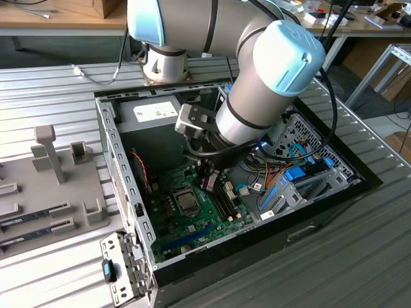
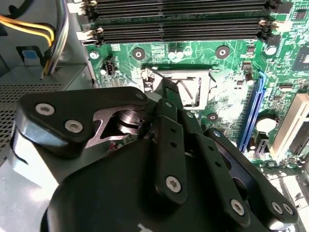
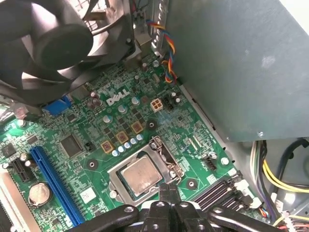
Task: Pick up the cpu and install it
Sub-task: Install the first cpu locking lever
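The pincer [image 3: 166, 212] is hanging just above the green board [image 3: 96, 140], right beside the socket [image 3: 145, 174]. The pincer is clenched. The cpu [image 3: 140, 176] is lying flat inside the socket, with its silver top showing. Farther off, in the first wrist view, a black fan [image 3: 63, 43] is sitting over the board. In the exterior view, the arm [image 1: 263, 83] is bending down into the open computer case [image 1: 119, 160] on the table [image 1: 359, 256].

Arm [image 1: 257, 90] bent steeply downward, end effector [image 1: 207, 179] seemingly empty, pointing down.
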`<state>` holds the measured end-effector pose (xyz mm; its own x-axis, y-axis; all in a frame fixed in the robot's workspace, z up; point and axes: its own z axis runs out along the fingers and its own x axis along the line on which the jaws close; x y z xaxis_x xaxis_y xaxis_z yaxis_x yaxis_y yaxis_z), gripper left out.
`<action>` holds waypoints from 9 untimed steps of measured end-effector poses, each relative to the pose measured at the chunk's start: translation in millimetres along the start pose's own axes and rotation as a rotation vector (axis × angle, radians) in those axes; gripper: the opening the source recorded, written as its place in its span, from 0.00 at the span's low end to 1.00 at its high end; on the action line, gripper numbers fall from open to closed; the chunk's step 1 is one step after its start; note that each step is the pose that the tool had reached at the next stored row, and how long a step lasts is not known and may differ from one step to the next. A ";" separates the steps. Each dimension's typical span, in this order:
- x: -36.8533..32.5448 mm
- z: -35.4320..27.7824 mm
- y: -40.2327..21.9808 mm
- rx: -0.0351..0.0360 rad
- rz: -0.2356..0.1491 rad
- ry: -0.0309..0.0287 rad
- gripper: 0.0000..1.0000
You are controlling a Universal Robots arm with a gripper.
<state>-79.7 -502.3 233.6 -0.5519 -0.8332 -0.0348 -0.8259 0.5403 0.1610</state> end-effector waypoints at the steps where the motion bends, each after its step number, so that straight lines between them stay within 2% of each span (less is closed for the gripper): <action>1: 0.2 2.3 -0.6 0.0005 0.000 0.0007 0.11; 4: 0.4 8.0 -1.8 0.0033 0.001 0.0051 0.11; 6: 0.4 11.3 -2.3 0.0039 0.001 0.0059 0.11; 9: 0.4 17.8 -3.8 0.0075 0.002 0.0116 0.11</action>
<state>-78.9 -502.6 215.4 -0.5518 -0.8336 -0.0232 -0.8259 0.5424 0.1537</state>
